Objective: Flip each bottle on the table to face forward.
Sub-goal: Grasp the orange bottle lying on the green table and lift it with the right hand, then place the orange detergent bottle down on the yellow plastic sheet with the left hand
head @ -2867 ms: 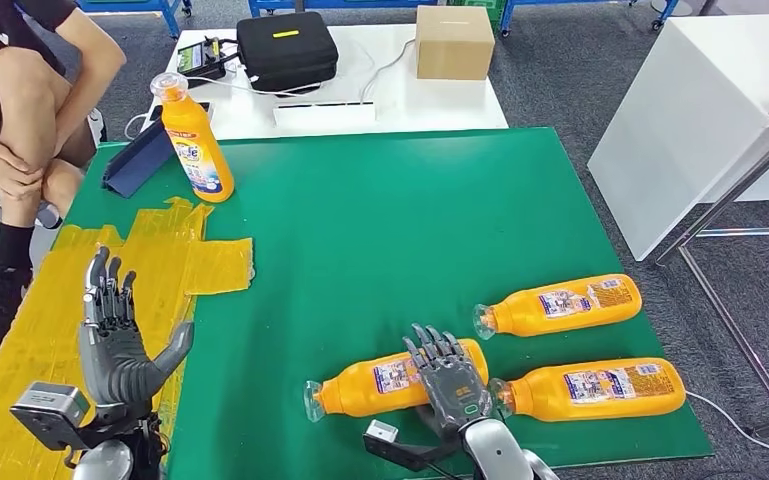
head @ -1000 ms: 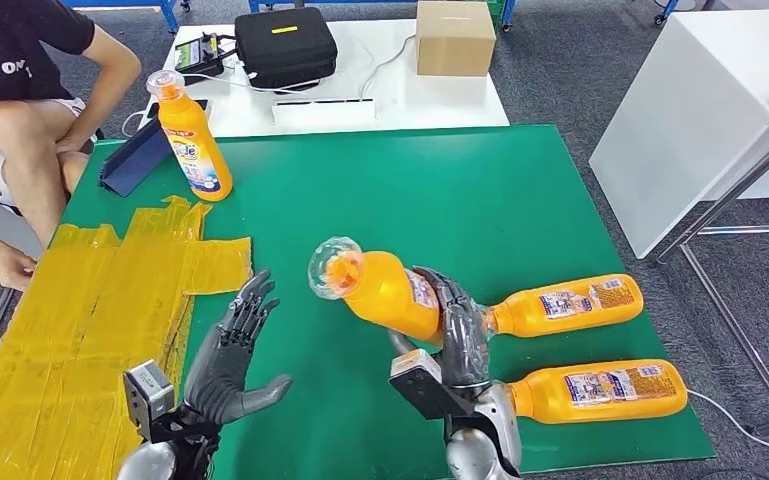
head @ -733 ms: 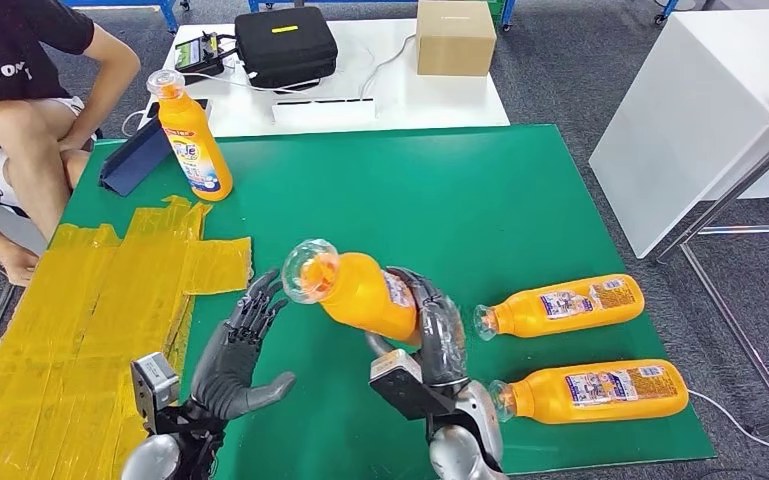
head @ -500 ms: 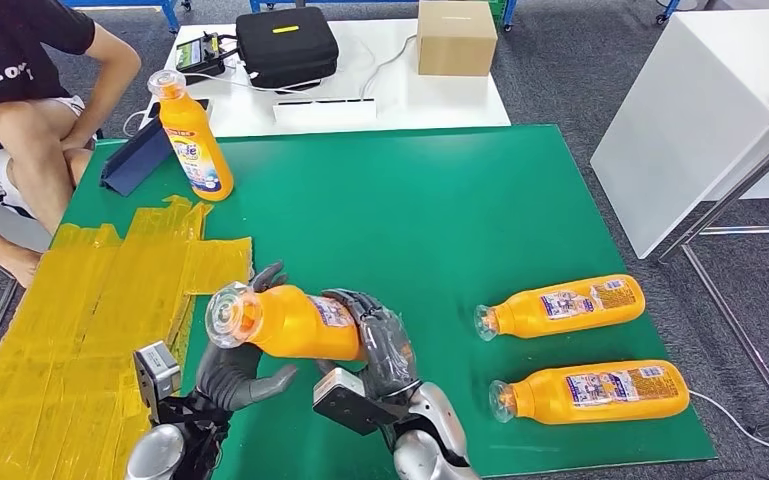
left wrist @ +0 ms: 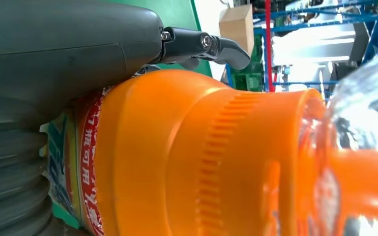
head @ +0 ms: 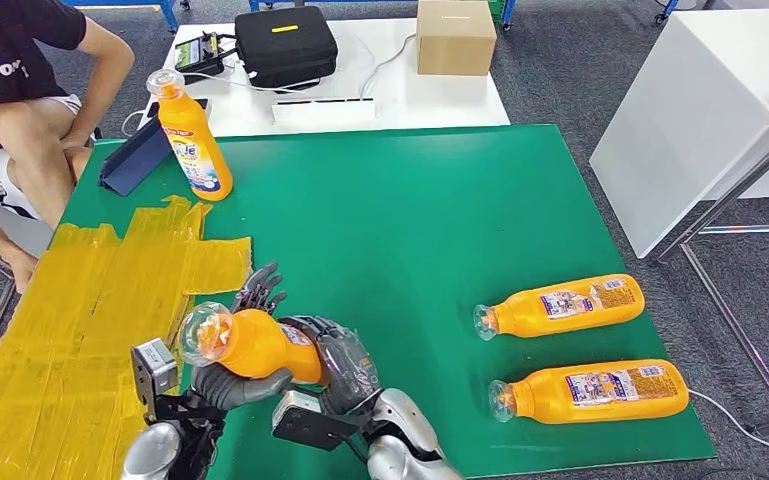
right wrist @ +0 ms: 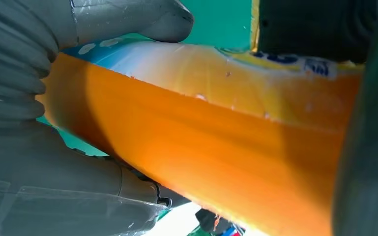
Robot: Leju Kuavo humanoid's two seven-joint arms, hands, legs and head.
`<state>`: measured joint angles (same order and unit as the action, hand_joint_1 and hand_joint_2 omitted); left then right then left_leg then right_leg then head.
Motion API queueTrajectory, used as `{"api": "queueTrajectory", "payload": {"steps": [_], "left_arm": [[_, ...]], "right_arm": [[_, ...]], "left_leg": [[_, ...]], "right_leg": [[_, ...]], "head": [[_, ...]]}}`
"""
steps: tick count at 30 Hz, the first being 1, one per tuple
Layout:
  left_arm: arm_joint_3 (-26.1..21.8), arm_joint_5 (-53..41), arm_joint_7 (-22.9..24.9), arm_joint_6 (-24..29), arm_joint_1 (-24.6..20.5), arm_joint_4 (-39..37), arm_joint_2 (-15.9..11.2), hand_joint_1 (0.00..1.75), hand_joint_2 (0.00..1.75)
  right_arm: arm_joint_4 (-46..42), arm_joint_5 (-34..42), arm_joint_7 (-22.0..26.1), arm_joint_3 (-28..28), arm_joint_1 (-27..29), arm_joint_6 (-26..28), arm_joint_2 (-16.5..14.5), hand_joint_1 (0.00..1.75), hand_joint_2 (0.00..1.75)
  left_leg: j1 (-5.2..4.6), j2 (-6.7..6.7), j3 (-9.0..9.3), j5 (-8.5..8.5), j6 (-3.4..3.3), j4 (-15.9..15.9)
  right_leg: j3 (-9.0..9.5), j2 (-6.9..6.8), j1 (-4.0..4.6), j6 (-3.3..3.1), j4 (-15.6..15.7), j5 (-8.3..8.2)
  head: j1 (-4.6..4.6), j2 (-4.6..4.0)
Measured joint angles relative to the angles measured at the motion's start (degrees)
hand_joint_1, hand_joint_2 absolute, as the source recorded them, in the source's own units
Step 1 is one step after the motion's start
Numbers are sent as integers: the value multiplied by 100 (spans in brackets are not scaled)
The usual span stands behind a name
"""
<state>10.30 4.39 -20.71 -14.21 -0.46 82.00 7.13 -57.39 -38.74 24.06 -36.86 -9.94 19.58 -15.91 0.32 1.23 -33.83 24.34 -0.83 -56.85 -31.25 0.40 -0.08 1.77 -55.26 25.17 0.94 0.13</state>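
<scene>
My right hand (head: pixel 345 365) grips an orange bottle (head: pixel 258 345) by its body and holds it off the green table (head: pixel 410 200) at the front left, clear cap toward the left. My left hand (head: pixel 225 385) lies under and behind the bottle, palm against it, thumb below and fingers stretched out past it. Close up, the bottle (left wrist: pixel 177 157) presses on my left hand (left wrist: pixel 54 49), and the bottle (right wrist: pixel 201 147) sits wrapped in my right hand (right wrist: pixel 54 187). Two orange bottles (head: pixel 560 305) (head: pixel 590 390) lie on their sides at the front right. Another one (head: pixel 188 140) stands upright at the back left.
Yellow tape sheets (head: pixel 90 300) cover the table's left side, with a blue tray (head: pixel 135 160) at the back left corner. A person (head: pixel 20 100) sits just beyond that corner. Behind is a white table with a black case (head: pixel 285 45) and a cardboard box (head: pixel 453 40).
My right hand lifted the bottle off the mat and carried it left. My left hand swung in from the tape to meet it, and the bottle now rests against that palm.
</scene>
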Motion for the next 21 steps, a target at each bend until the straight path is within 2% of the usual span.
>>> {"api": "queueTrajectory", "payload": {"steps": [2,6,21], "left_arm": [[-33,-33,-16,83,9,-1,0,3,175],[-60,-220,-101,268,17,3,2,175,175],[-57,-532,-266,518,41,102,87,175,175]], "right_arm": [[129,-7,-52,-67,-68,-2,-19,175,175],[331,-11,-89,-148,-158,2,-55,175,175],[465,33,-110,-206,-223,51,-79,175,175]], "left_leg": [[0,-1,0,0,0,0],[1,-1,-1,0,0,0],[0,-3,-1,0,0,0]], "right_leg": [[-1,0,0,0,0,0],[-3,0,0,0,0,0],[-6,1,0,0,0,0]], "head": [[1,0],[0,0],[2,0]]}}
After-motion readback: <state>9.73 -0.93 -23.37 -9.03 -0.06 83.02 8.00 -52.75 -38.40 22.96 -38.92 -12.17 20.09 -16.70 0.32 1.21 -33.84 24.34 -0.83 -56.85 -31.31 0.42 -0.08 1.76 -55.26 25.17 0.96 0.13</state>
